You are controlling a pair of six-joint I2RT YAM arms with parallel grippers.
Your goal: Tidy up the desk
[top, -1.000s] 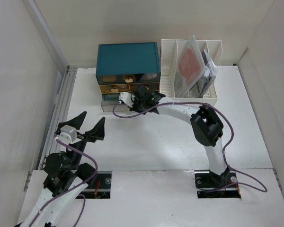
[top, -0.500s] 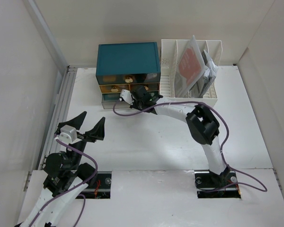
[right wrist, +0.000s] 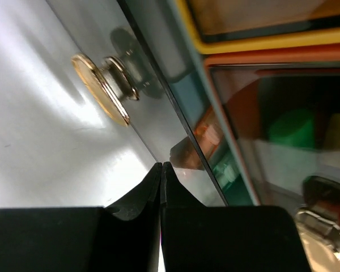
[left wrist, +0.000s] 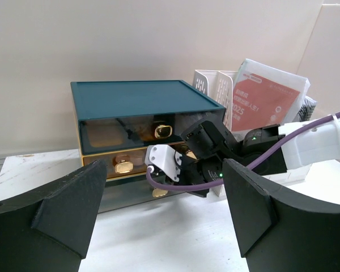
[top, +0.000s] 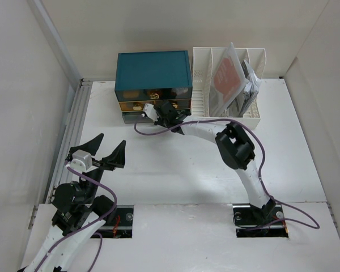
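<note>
The desk [top: 175,170] is a large white tabletop. A teal drawer box [top: 153,71] with gold knobs stands at its back. My right gripper [top: 163,113] is shut and empty, its fingertips [right wrist: 162,170] pressed against the front of the bottom drawer [right wrist: 102,153], just right of a gold knob [right wrist: 99,88]. The box [left wrist: 141,102] and the right gripper [left wrist: 207,150] also show in the left wrist view. My left gripper [top: 102,153] is open and empty, held above the desk's near left part, facing the box.
A white slotted file rack [top: 229,85] with a red-and-white packet [top: 229,76] and dark items stands right of the drawer box. A metal rail [top: 73,130] runs along the desk's left edge. White walls enclose the sides.
My right gripper has moved toward the drawer box, and the bottom drawer has slid in until its front is about flush. The left arm has not moved.
</note>
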